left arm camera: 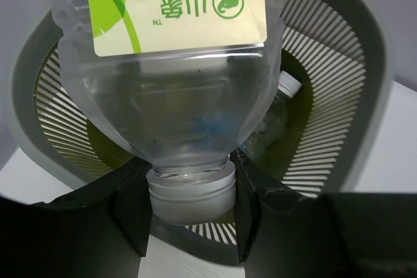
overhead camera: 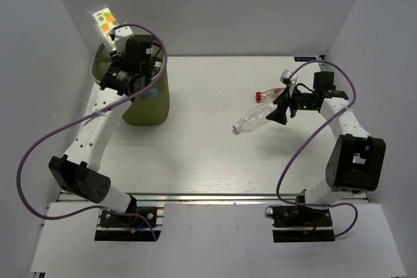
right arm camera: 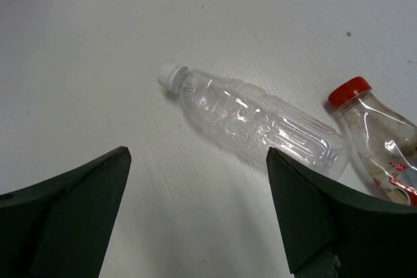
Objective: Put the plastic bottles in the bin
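Left wrist: left hand [left arm camera: 191,209] clamps the labelled bottle [left arm camera: 182,96] above the bin [left arm camera: 339,76] (another bottle [left arm camera: 273,118] lies inside).

The labelled bottle [left arm camera: 189,115] is thin clear plastic, glossy and slightly creased. Its label [left arm camera: 176,11] has a smooth sheen, and its cap [left arm camera: 191,193] is pale, matt plastic. The bin [left arm camera: 326,43] has slatted walls with a dull finish — probably moulded plastic, though so close up that is hard to judge. The table [right arm camera: 85,50] is white, matt and faintly grained. On it, the white-capped bottle [right arm camera: 260,125] is shiny, ridged clear plastic — the red-capped bottle [right arm camera: 384,141] likewise. The right gripper [right arm camera: 197,161] has fingers [right arm camera: 65,219] of matt black plastic.
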You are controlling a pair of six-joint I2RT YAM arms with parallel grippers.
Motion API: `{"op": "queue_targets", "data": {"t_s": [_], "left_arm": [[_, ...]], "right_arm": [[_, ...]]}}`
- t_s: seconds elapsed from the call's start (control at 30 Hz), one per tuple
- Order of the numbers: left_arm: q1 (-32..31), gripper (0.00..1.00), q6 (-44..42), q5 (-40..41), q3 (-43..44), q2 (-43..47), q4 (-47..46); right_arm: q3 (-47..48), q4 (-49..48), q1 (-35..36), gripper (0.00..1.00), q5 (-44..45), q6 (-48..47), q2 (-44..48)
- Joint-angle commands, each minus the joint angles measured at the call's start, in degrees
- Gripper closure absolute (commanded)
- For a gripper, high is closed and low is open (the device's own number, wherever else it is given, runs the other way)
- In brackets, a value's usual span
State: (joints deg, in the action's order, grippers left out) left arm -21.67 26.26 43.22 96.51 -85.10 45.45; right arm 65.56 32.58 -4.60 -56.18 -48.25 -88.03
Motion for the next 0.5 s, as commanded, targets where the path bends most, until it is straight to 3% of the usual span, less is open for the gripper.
{"op": "queue_targets", "data": {"t_s": [0.0, 0.03, 0.13, 0.2, 0.3, 0.43, 0.47], "left_arm": [[2.25, 0.45, 1.42, -2.6, 1.75, 0.9, -0.19], [2.94, 0.25, 1.42, -3.31, 1.75, 0.9, -0.19], [3.48, 0.0, 0.9, -6.13, 2.27, 0.9, -0.8], [3.48, 0.0, -0.68, -9.37, 2.28, 0.9, -1.5], [3.48, 0.0, -4.54, -15.08, 2.28, 2.74, -3.43], [2.25, 0.0, -13.5, -33.33, 0.7, 6.61, -11.68], [2.25, 0.0, -14.82, -45.12, 0.7, 6.61, -12.48]], "right_arm": [[4.22, 0.55, 1.17, 0.1, 0.9, -1.5, -1.35], [4.49, 0.56, 1.43, 0.1, 1.25, -1.67, -1.88], [5.02, -1.71, 2.75, 0.1, 2.56, -1.15, -2.58], [5.71, -2.95, 3.45, 0.1, 4.05, -0.53, -3.46], [8.43, -1.21, 4.51, 0.1, 3.46, -6.92, -5.92], [8.8, 10.63, 6.71, 0.1, 3.26, -39.36, -7.86], [8.8, 12.67, 7.06, 0.1, 5.45, -46.77, -9.08]]}}
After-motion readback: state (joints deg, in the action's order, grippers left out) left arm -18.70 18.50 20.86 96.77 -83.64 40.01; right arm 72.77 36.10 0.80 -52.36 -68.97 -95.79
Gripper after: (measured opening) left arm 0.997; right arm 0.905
